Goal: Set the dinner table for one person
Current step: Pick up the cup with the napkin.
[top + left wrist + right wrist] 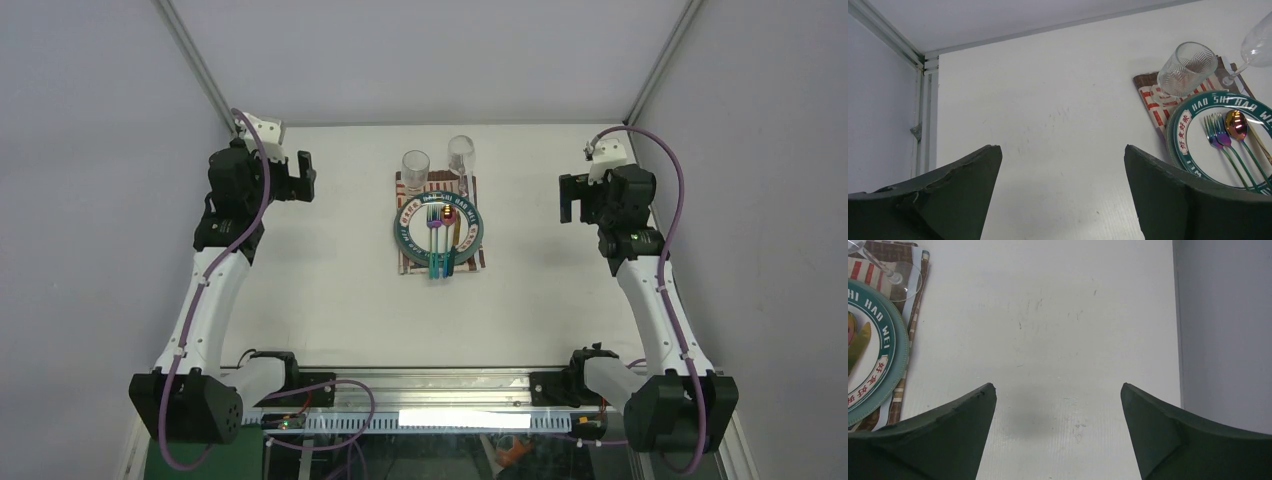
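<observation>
**A:** What did the overhead view give that the wrist views didn't?

**B:** The whole dinner table (pixel 330 300), white and filling the floor of the booth, with both arms on it at once. The left gripper (pixel 306 178) hung over the far left part and the right gripper (pixel 568 198) over the far right. Both faced inward with their jaws spread wide and nothing between them.

**A:** And the wrist views?

**B:** Detail. The left one showed a ribbed tumbler (pixel 1187 67) on the far left corner of the patchwork placemat (pixel 1149 97), just behind the green-rimmed plate (pixel 1174 129). Two iridescent forks (pixel 1217 131) and a spoon (pixel 1236 124) lay side by side on that plate. The right one showed the foot of the wine glass (pixel 898 281) on the mat's far right corner.

**A:** How much room was there to move?

**B:** Plenty. The setting sat at the middle, towards the far edge, well apart from both grippers. Bare tabletop ran on either side out to the grey walls. An aluminium rail (pixel 923 100) edged the table's left side.

**A:** Anything you couldn't make out?

**B:** The lettering on the rim was cut off in both close views. The wine glass bowl ran out of the left wrist's frame, and only its stem and foot showed on the right. A yellowish piece on the plate's right side was too clipped to name.
</observation>
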`<state>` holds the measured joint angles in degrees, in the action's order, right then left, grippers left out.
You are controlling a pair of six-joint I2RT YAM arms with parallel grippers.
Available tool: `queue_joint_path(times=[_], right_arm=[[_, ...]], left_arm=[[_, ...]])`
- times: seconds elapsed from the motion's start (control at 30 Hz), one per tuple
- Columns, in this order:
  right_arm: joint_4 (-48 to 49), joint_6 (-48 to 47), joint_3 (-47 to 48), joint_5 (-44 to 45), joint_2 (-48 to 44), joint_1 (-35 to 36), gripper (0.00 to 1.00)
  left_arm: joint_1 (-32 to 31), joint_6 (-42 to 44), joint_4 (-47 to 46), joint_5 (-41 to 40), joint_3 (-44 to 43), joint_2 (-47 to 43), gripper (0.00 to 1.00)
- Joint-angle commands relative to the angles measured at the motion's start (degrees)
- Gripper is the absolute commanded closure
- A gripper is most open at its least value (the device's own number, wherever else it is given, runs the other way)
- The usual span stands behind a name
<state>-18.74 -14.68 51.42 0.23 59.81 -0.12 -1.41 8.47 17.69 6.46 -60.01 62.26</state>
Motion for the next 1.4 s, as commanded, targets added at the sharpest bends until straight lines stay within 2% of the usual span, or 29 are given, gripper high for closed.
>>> queue_joint_path(times=[0.0,0.1,0.27,0.33,0.47,0.57,0.67,0.8,0.87,0.9,1.03,1.13,1.37], right_arm=[[1.41,0.72,1.14,-0.30,-2.21,-0.06,0.00],[1.58,-0.09,-0.62,-0.75,-3.37,-0.06,0.00],[1.37,-0.87,-1.91,-0.88,-4.03,-0.06,0.00],[1.35,-0.84,-2.24,-1.66,-4.39,-0.06,0.00],[2.38,-0.43,-3.32,-2.79,-5.21,-0.06,0.00],[2.66,1.34,-2.44,-4.53,-4.37,-0.06,0.00],[-1.77,3.08,3.66,-9.20,0.65,-0.06,0.00],[-6.39,4.43,13.31,-13.69,8.91,-0.06,0.01],[-8.10,5.60,17.87,-16.22,12.08,-0.06,0.01],[-9.34,5.70,20.04,-17.87,13.48,-0.01,0.01],[-16.08,5.73,31.99,-22.95,19.99,0.10,0.02],[-19.58,5.61,36.69,-22.61,23.40,0.12,0.05],[-18.17,3.90,30.71,-20.68,22.57,0.88,0.00]], left_arm=[[0.08,-0.09,-1.78,1.94,-0.92,0.41,0.01],[0.14,0.04,-0.55,1.66,-1.25,1.06,0.01],[0.17,2.92,-0.04,6.25,0.74,0.22,0.01],[0.17,3.33,-1.00,4.10,1.40,0.27,0.01],[0.16,5.35,-0.83,4.95,1.83,0.46,0.01],[0.13,2.79,-0.35,5.67,1.38,1.64,0.01],[0.18,1.11,5.91,7.59,-6.12,10.22,0.01],[0.11,1.09,16.52,18.74,-20.49,23.95,0.01],[0.13,0.87,19.50,25.93,-27.06,29.03,0.01],[0.06,0.06,19.96,27.09,-29.72,31.20,0.01],[-0.82,-2.44,21.81,29.37,-40.23,38.53,0.04],[-3.27,-3.20,22.46,28.80,-45.04,41.96,0.08],[-11.14,-2.18,25.99,22.61,-54.98,50.65,0.06]])
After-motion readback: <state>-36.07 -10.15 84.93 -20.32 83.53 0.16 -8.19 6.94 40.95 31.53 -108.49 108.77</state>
